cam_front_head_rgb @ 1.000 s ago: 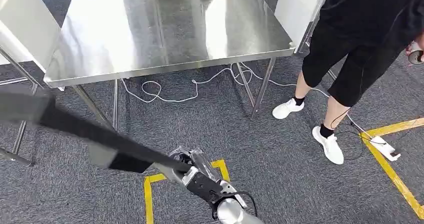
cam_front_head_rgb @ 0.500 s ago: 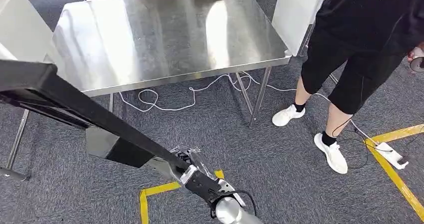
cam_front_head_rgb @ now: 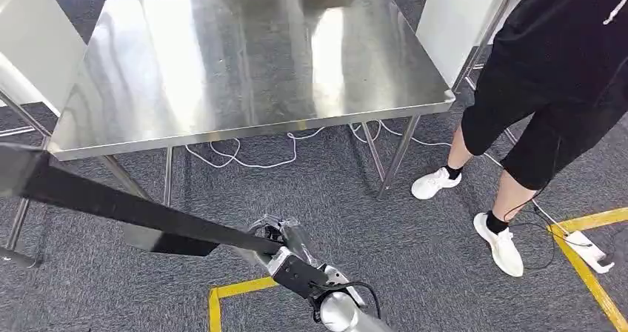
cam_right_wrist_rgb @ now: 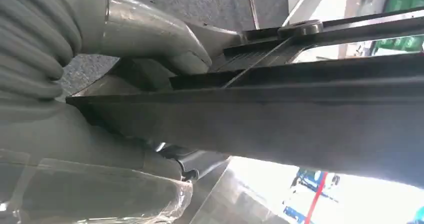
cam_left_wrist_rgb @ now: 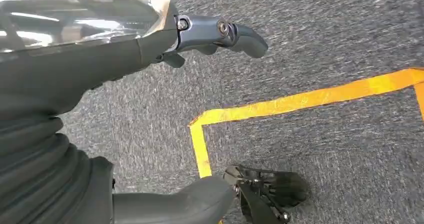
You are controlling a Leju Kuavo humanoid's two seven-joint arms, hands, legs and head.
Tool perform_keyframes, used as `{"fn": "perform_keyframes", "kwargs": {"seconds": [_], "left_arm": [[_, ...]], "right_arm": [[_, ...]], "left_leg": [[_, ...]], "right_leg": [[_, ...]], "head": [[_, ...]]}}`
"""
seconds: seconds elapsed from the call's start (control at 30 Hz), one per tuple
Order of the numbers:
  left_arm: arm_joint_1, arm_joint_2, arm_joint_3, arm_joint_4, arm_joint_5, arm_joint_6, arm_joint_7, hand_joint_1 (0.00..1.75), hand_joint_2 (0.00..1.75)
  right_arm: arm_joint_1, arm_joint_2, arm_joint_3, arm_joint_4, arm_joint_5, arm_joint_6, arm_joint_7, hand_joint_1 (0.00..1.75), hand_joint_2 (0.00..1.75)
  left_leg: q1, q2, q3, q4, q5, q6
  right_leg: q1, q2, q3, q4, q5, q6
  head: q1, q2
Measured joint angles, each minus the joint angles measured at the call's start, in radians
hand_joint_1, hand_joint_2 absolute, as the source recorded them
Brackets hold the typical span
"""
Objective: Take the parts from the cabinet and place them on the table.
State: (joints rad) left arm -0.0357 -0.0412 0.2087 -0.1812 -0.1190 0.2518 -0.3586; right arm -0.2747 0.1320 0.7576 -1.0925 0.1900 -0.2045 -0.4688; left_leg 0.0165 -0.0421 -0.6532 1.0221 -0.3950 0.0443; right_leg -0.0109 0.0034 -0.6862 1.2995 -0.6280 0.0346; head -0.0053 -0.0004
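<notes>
Long black flat metal part (cam_front_head_rgb: 126, 207) juts left over grey carpet, near shiny steel tabletop (cam_front_head_rgb: 244, 58); not yet on it. Best: lift bar above near edge, keep level, mind person (cam_front_head_rgb: 548, 87) at right. Right robot hand (cam_front_head_rgb: 278, 244) grasping bar end. Left robot hand (cam_left_wrist_rgb: 100, 59) loose, fingers apart, holding nothing.

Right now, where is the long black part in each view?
Head view: black part runs from the left edge to the right hand at bottom centre.
Right wrist view: the part spans the picture, gripped by that hand.
Left wrist view: carpet and yellow tape instead.
Shared landmark: the right hand; head view also has the tape.
</notes>
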Motion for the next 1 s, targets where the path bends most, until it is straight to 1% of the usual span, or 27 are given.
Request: {"fn": "perform_keyframes", "kwargs": {"seconds": [0.03,0.07,0.1,0.13,0.17,0.2,0.23,0.27,0.3,0.33,0.37,0.43,0.47,0.5,0.53,0.57,0.6,0.63,0.67,0.7,0.77,0.8,0.83,0.87,0.93,0.97,1.0], "left_arm": [[0.0,0.0,0.0,0.0,0.0,0.0,0.0,0.0,1.75],[0.0,0.0,0.0,0.0,0.0,0.0,0.0,0.0,1.75],[0.0,0.0,0.0,0.0,0.0,0.0,0.001,0.0,1.75],[-0.002,0.0,0.0,0.0,0.0,0.001,0.001,0.0,1.75],[-0.002,0.0,0.0,0.0,0.0,0.001,0.001,0.0,1.75],[0.0,0.0,0.0,0.0,0.0,0.005,0.002,0.0,1.75],[0.002,0.0,0.0,0.0,0.0,0.009,0.003,0.0,1.75],[0.003,0.001,0.001,0.0,0.0,0.014,0.005,0.0,1.75],[0.005,0.0,0.002,0.0,0.0,0.016,0.006,0.0,1.75],[0.005,0.0,0.002,0.0,-0.001,0.017,0.006,0.0,1.75],[0.002,0.0,0.002,0.0,-0.001,0.019,0.005,0.0,1.75],[0.002,0.001,0.004,0.0,-0.005,0.018,0.005,0.0,1.75],[0.003,0.001,0.005,0.0,-0.007,0.014,0.005,0.0,1.75],[0.003,0.001,0.006,0.0,-0.008,0.011,0.005,0.0,1.75],[0.003,0.001,0.006,0.0,-0.008,0.01,0.005,0.0,1.75],[0.003,0.003,0.007,0.0,-0.009,0.008,0.005,0.0,1.75],[0.002,0.006,0.007,0.0,-0.01,0.007,0.006,0.0,1.75],[0.0,0.006,0.007,0.0,-0.014,0.006,0.007,0.0,1.75],[-0.001,0.007,0.007,0.0,-0.017,0.005,0.009,0.0,1.75],[-0.002,0.007,0.008,0.0,-0.017,0.004,0.01,0.0,1.75],[-0.001,0.007,0.008,0.0,-0.017,0.004,0.012,0.0,1.75],[0.0,0.007,0.009,0.0,-0.017,0.004,0.013,0.0,1.75],[-0.001,0.006,0.009,0.0,-0.017,0.005,0.013,0.0,1.75],[-0.002,0.006,0.01,0.0,-0.017,0.005,0.014,0.0,1.75],[-0.002,0.006,0.011,0.0,-0.017,0.006,0.014,0.0,1.75],[-0.002,0.007,0.014,0.0,-0.016,0.007,0.014,0.0,1.75],[-0.001,0.007,0.015,0.0,-0.016,0.007,0.014,0.0,1.75]], "right_arm": [[0.0,0.0,0.0,0.0,0.0,0.0,0.0,1.75,1.75],[-0.001,0.0,0.0,0.0,0.0,0.0,0.0,1.75,1.75],[-0.001,0.0,0.002,0.0,0.0,0.0,0.0,1.75,1.75],[-0.002,0.002,0.004,0.001,0.0,0.0,0.0,1.75,1.75],[-0.002,0.001,0.005,0.001,0.0,0.0,0.0,1.75,1.75],[-0.003,0.001,0.006,0.002,0.0,0.001,0.0,1.75,1.75],[-0.005,0.004,0.008,0.002,0.0,0.002,0.0,1.75,1.75],[-0.006,0.008,0.011,0.003,0.0,0.004,0.0,1.75,1.75],[-0.008,0.012,0.014,0.003,0.0,0.006,0.0,1.75,1.75],[-0.009,0.014,0.015,0.003,0.0,0.006,-0.001,1.75,1.75],[-0.009,0.015,0.016,0.003,-0.001,0.006,-0.002,1.75,1.75],[-0.008,0.015,0.016,0.006,-0.004,0.004,-0.002,1.75,1.75],[-0.007,0.015,0.016,0.008,-0.004,0.002,-0.002,1.75,1.75],[-0.007,0.015,0.016,0.01,-0.004,0.0,-0.002,1.75,1.75],[-0.007,0.015,0.016,0.01,-0.003,-0.003,-0.002,1.75,1.75],[-0.008,0.016,0.017,0.009,-0.002,-0.005,-0.002,1.75,1.75],[-0.008,0.018,0.017,0.009,0.0,-0.01,-0.002,1.75,1.75],[-0.008,0.018,0.017,0.009,0.001,-0.012,-0.002,1.75,1.75],[-0.008,0.017,0.017,0.009,0.003,-0.013,-0.002,1.75,1.75],[-0.008,0.017,0.017,0.009,0.005,-0.014,-0.002,1.75,1.75],[-0.008,0.018,0.017,0.009,0.009,-0.015,-0.001,1.75,1.75],[-0.007,0.019,0.017,0.008,0.013,-0.016,-0.001,1.75,1.75],[-0.008,0.018,0.018,0.007,0.016,-0.02,-0.001,1.75,1.75],[-0.009,0.018,0.019,0.008,0.019,-0.021,-0.001,1.75,1.75],[-0.002,0.014,0.019,0.008,0.029,-0.025,0.003,1.75,1.75],[0.002,0.012,0.019,0.008,0.034,-0.027,0.004,1.75,1.75],[0.004,0.009,0.02,0.008,0.039,-0.029,0.005,1.75,1.75]], "left_leg": [[0.001,-0.009,0.004,0.0,-0.002,-0.003],[0.002,-0.018,0.008,0.0,-0.004,-0.007],[0.003,-0.026,0.008,0.001,-0.005,-0.012],[-0.006,-0.035,0.008,0.006,-0.009,-0.022],[-0.005,-0.043,0.009,0.006,-0.012,-0.029],[-0.003,-0.049,0.01,0.003,-0.013,-0.035],[0.002,-0.055,0.01,0.001,-0.011,-0.042],[0.006,-0.059,0.007,0.002,-0.012,-0.049],[0.008,-0.028,0.004,0.02,-0.019,-0.049],[0.005,0.01,-0.013,0.06,-0.048,-0.053],[0.006,0.026,-0.046,0.131,-0.09,-0.057],[0.007,0.036,-0.119,0.277,-0.152,-0.064],[0.008,0.038,-0.136,0.308,-0.156,-0.065],[0.008,0.039,-0.129,0.289,-0.136,-0.065],[0.009,0.039,-0.1,0.233,-0.102,-0.064],[0.01,0.04,-0.056,0.15,-0.061,-0.062],[0.01,0.045,0.0,0.051,-0.025,-0.056],[0.002,0.05,0.019,0.019,-0.035,-0.052],[0.002,0.044,0.017,0.017,-0.034,-0.045],[-0.001,0.044,0.017,0.019,-0.036,-0.041],[-0.007,0.04,0.021,0.01,-0.038,-0.027],[0.005,0.04,0.033,-0.001,-0.032,-0.017],[0.001,0.039,0.038,-0.004,-0.036,-0.011],[0.001,0.039,0.041,-0.004,-0.038,-0.002],[-0.001,0.036,0.046,-0.004,-0.045,0.005],[-0.001,0.033,0.049,-0.003,-0.048,0.005],[-0.001,0.031,0.052,-0.003,-0.05,0.004]], "right_leg": [[-0.004,0.001,0.025,-0.074,0.043,0.013],[-0.008,0.005,0.064,-0.168,0.089,0.023],[-0.012,0.03,0.095,-0.244,0.117,0.027],[-0.009,0.042,0.097,-0.267,0.133,0.015],[-0.012,0.04,0.099,-0.269,0.145,-0.001],[-0.007,0.032,0.101,-0.267,0.144,-0.013],[-0.002,0.029,0.109,-0.267,0.145,-0.021],[-0.013,0.022,0.117,-0.272,0.151,-0.031],[-0.015,0.017,0.12,-0.274,0.155,-0.037],[-0.014,0.014,0.122,-0.274,0.152,-0.041],[-0.011,0.009,0.125,-0.274,0.15,-0.046],[-0.008,-0.003,0.126,-0.274,0.146,-0.05],[-0.008,-0.004,0.127,-0.274,0.145,-0.05],[-0.008,-0.006,0.127,-0.273,0.144,-0.051],[-0.008,-0.006,0.129,-0.273,0.143,-0.051],[-0.008,-0.006,0.132,-0.273,0.141,-0.049],[-0.008,-0.006,0.135,-0.273,0.138,-0.045],[0.005,-0.006,0.135,-0.272,0.133,-0.038],[0.006,-0.006,0.135,-0.273,0.13,-0.033],[0.003,-0.006,0.135,-0.274,0.129,-0.03],[0.004,-0.009,0.141,-0.283,0.125,-0.016],[0.009,-0.01,0.136,-0.273,0.119,-0.011],[0.006,-0.01,0.123,-0.234,0.101,-0.013],[0.004,-0.008,0.087,-0.168,0.074,-0.02],[0.003,-0.007,-0.006,-0.009,0.023,-0.027],[0.003,-0.006,-0.038,0.036,0.017,-0.023],[0.002,-0.006,-0.048,0.037,0.029,-0.017]], "head": [[0.0,0.0],[0.0,0.0],[0.001,0.0],[0.003,0.0],[0.0,0.0],[0.001,0.0],[0.001,0.0],[0.002,0.0],[0.002,0.0],[-0.006,0.0],[-0.009,0.0],[-0.008,0.0],[-0.008,0.0],[-0.008,0.0],[-0.009,0.0],[-0.008,0.0],[-0.008,0.0],[-0.009,0.0],[-0.006,0.0],[-0.006,0.0],[-0.007,0.0],[-0.005,0.0],[-0.004,0.0],[-0.002,0.0],[0.0,0.0],[0.0,0.0],[0.0,0.0]]}}
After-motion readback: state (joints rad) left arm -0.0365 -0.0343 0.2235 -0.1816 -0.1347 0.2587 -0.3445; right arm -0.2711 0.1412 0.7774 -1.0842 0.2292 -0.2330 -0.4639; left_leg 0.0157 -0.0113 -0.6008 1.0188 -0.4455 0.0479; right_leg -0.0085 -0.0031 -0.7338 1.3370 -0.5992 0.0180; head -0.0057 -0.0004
